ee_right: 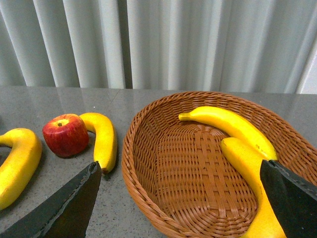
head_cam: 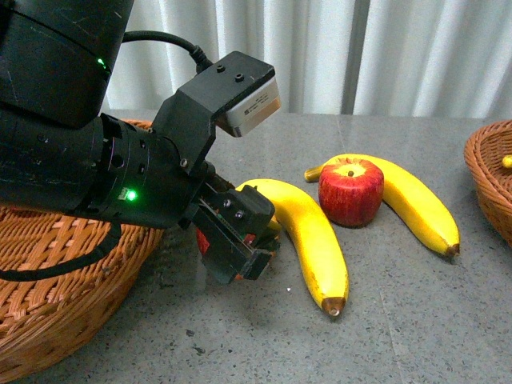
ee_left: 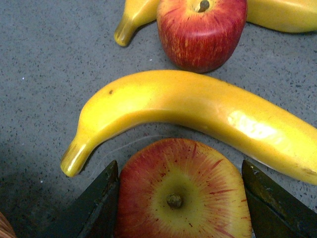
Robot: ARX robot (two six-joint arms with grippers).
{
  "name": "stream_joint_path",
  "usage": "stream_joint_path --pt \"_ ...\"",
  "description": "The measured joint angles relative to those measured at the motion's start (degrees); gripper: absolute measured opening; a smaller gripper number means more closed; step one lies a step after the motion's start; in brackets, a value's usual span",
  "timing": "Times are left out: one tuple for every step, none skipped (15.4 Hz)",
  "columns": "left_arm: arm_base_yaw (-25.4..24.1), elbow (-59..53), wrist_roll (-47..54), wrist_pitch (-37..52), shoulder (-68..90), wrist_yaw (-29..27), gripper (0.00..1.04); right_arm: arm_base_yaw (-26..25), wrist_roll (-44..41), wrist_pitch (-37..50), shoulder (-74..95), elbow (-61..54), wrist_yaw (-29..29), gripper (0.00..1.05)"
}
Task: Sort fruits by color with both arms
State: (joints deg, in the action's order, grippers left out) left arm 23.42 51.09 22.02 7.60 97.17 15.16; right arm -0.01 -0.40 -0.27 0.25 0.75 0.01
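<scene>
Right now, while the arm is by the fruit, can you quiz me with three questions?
1. True or false: the right basket holds two bananas.
2. What sits inside the left gripper? A. apple B. banana C. nothing
3. How many bananas lie on the table?
Key: 1 true; 2 A; 3 two.
</scene>
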Motion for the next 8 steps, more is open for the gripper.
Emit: stream_joint_path --pt "0.0 0.4 -0.6 0.3 0.0 0.4 0.64 0.0 0.0 0.0 0.0 0.0 0.0 0.98" --pt "0.0 1.0 -1.0 1.0 0.0 0.3 0.63 0.0 0.0 0.0 0.0 0.0 0.0 0.98" --pt "0.0 1.9 -1.3 1.3 -0.1 0.2 0.63 0.0 0.0 0.0 0.0 0.0 0.0 0.98" --pt "-0.1 2.4 -1.7 1.6 -0.4 -0.2 0.62 0.0 0.0 0.0 0.0 0.0 0.0 0.98" --pt "-0.5 2.8 -2.5 2.3 -0.9 -1.1 0.62 0.0 0.0 0.0 0.0 0.0 0.0 0.98" --pt "-1.0 3.2 -3.7 2.6 -1.8 -2.3 0.62 0.0 0.0 0.0 0.0 0.0 0.0 0.98" --pt "-1.6 3.5 -4.7 3.2 -3.3 -4.3 0.61 0.0 0.0 0.0 0.0 0.0 0.0 0.98" --pt "-2.4 3.6 -6.2 3.4 -5.9 -6.2 0.61 0.0 0.0 0.0 0.0 0.0 0.0 0.98"
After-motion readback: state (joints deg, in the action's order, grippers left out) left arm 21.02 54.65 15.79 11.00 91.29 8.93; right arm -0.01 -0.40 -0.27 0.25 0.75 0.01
